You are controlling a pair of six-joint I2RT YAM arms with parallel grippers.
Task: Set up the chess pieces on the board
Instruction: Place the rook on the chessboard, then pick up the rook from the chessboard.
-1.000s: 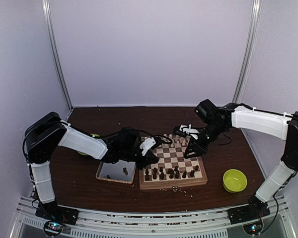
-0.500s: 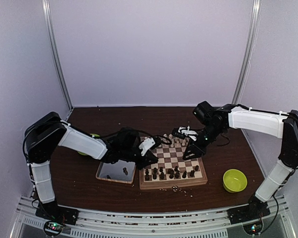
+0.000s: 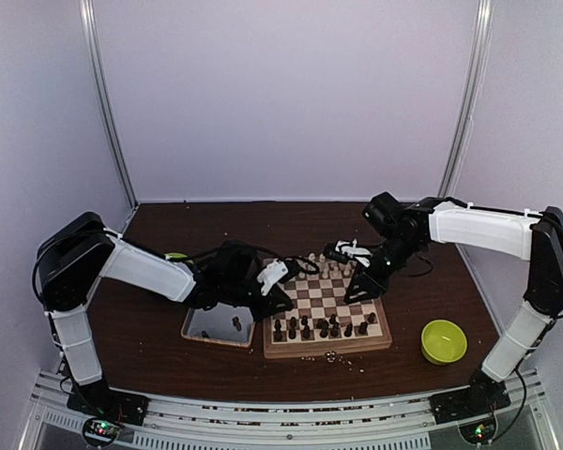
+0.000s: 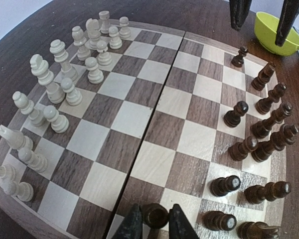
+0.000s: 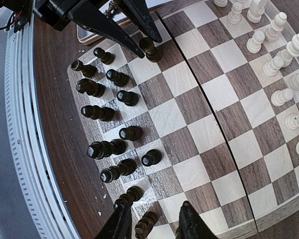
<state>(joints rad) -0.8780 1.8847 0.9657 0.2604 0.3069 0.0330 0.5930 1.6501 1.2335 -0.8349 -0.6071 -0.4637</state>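
Between the fingers of the left gripper (image 4: 154, 225), at the board's left side, a dark piece (image 4: 154, 213) stands upright, the jaws opening away from its sides. The board (image 4: 162, 107) spreads away from that gripper. Its middle squares are bare, the pale chessmen (image 4: 65, 84) cluster along the far side, and the other dark chessmen (image 4: 261, 129) stand in two uneven lines along the near side.

In the right wrist view the piece being released shows against a square just inward of those two lines, at their left end. Whether its base touches the wood cannot be told. The coming move seems to turn on this, and whether its place is that square cannot be told either. Its long axis is vertical, so it should not need a turn, whether or not a small sideways shift comes before the release already under way is finished.

The right gripper (image 5: 154, 224) hovers part open toward the right end of the dark lines. A corner chessman (image 5: 145, 225) shows below the gap, ungripped as far as can be judged.

Just beside the board's left edge, the tray (image 3: 205, 319) holds a loose chessman (image 3: 235, 322), and the left arm is plainly the nearer to it. A green bowl (image 3: 444, 340) sits well apart on the right.
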